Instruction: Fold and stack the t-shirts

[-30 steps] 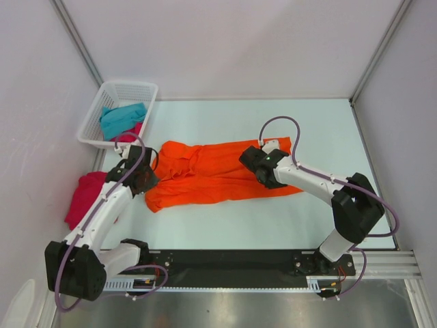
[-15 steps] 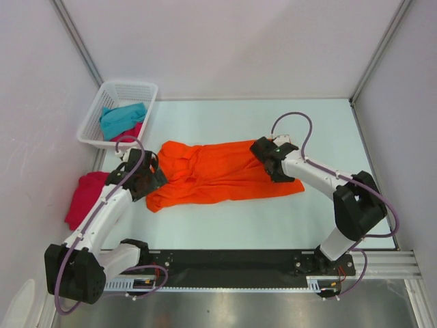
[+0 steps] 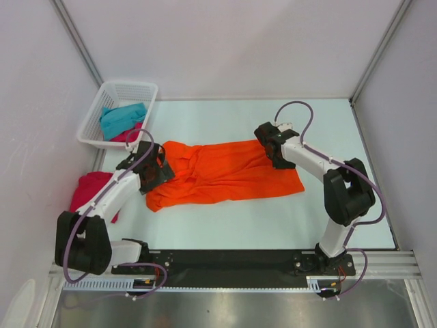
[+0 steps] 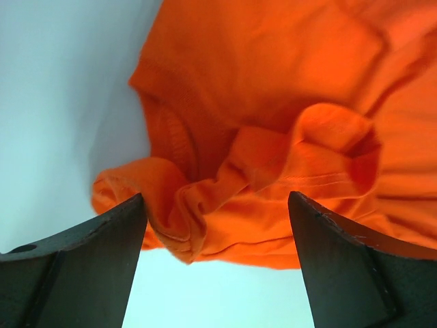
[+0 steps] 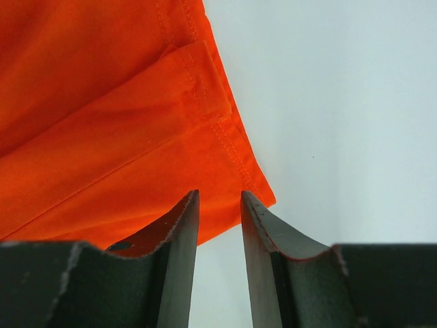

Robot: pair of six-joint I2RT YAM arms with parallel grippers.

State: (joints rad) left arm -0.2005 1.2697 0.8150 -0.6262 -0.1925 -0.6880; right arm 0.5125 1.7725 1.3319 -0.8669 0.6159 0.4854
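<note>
Presently orange t-shirt spans both: bunched beneath wide-open left pincer, hem corner beneath barely-parted right pincer.

A white plastic lattice basket sat at the far left corner of the pale bench, jutting over its left edge. A black rail ran along the near edge. Slanted metal posts rose from the two far corners, with plain white walls between them.
</note>
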